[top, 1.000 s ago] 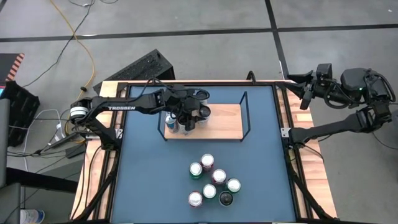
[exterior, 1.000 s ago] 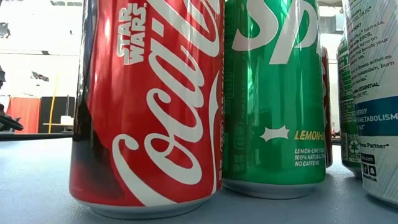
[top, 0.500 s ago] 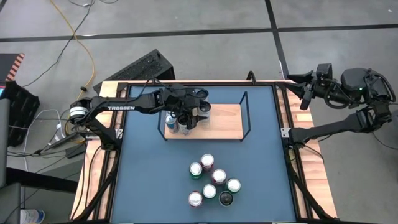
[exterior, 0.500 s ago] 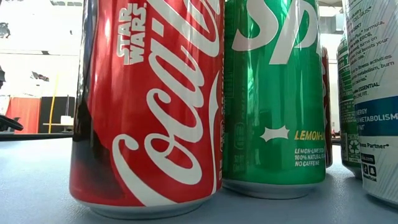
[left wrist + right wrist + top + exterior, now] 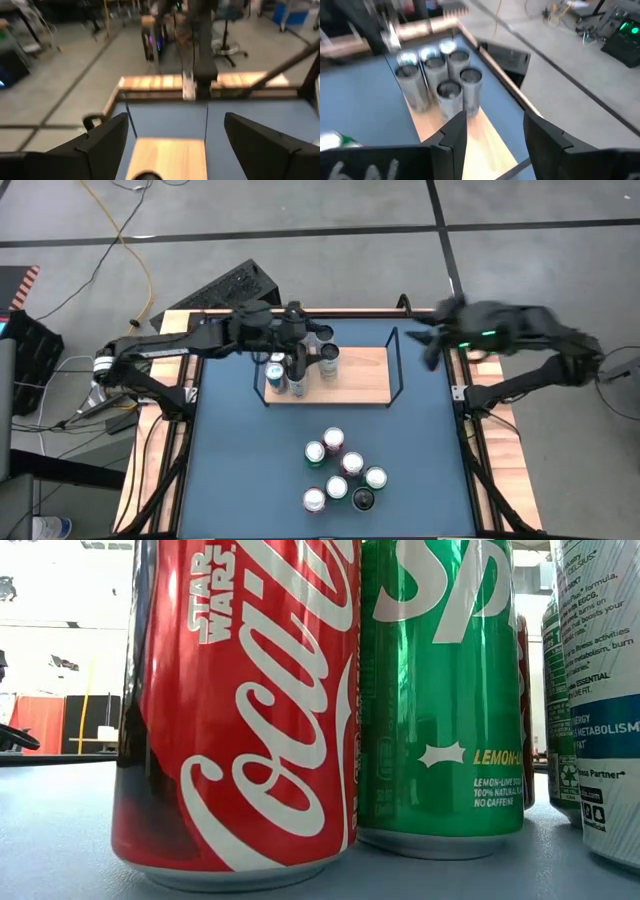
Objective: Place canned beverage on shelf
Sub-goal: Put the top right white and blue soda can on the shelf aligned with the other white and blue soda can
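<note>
Left gripper [image 5: 297,356] is hanging w/ fingers spread, holding nothing, over the cans [image 5: 298,370] standing just below it on the shelf [image 5: 360,375], prob. to free a placed can, while right gripper [image 5: 425,340], empty, is hovering beyond shelf's far rail.

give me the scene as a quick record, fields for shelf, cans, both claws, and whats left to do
shelf: wood board with black wire rails, at the far middle of the blue table
cans on shelf: a cluster at its left end, upright
cans on table: seven grouped near the front, upright
left claw: open, empty, above the shelf cans
right claw: empty, off the shelf's right end, facing the shelf cans
left to do: the seven table cans are not yet on the shelf
</note>
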Available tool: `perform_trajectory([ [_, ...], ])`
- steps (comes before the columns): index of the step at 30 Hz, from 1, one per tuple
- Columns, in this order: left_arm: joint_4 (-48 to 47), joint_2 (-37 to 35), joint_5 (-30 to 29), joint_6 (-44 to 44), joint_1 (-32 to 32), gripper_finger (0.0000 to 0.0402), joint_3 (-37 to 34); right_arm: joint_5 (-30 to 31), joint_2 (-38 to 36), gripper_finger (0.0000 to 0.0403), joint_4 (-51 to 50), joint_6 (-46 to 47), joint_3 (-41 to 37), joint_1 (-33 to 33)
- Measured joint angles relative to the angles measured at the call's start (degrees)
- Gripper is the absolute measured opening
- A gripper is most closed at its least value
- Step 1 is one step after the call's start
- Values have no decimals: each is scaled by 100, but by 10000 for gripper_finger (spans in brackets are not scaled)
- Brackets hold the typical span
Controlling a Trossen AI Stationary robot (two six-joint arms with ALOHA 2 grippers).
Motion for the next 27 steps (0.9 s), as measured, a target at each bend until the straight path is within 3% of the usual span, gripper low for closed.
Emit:
perform_trajectory([
  [5,-664,-494,-773,104,-341,315,734,-13,888,175,950,-564,-505,-72],
  [8,-890,-795,-1170,225,-577,315,993,-422,1133,169,1493,-481,-1019,-249],
  [11,-847,-1108,-1390,300,-820,316,1018,-444,1257,155,2110,-316,-1678,-324],
  [19,-1039,-1500,-2126,215,-1267,316,1015,-745,1485,81,3396,-245,-2755,-424],
  [27,-1118,-1591,-2268,195,-1589,316,1011,-1038,2170,21,4277,-315,-2886,-500],
])
